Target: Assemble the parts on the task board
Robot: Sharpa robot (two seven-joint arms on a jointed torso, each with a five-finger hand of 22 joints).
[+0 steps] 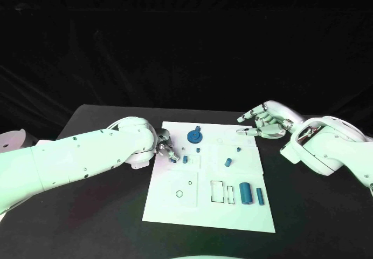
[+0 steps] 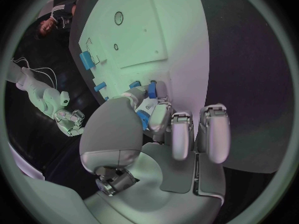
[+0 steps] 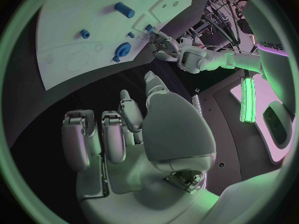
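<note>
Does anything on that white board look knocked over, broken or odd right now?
Nothing stands out. The white board lies flat, and the blue pieces on it, like the long cylinder, look whole. The left hand holds a small blue piece at the board's edge.

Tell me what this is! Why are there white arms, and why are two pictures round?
It is a robot with two white arms, each ending in a silver hand. The square picture comes from a camera on the robot's head, looking down at a black table. The two round pictures come from little cameras on its wrists, just behind each hand, so the hand looks huge there.

On the table lies a white board with small blue pieces on it: a round blue part at the far end and a longer blue tube nearer the robot. The robot should fit such pieces into the board.

The left hand reaches onto the board, and its fingertips pinch a small blue piece. The right hand hangs beside the board's far corner with its fingers curled in, holding nothing.
</note>
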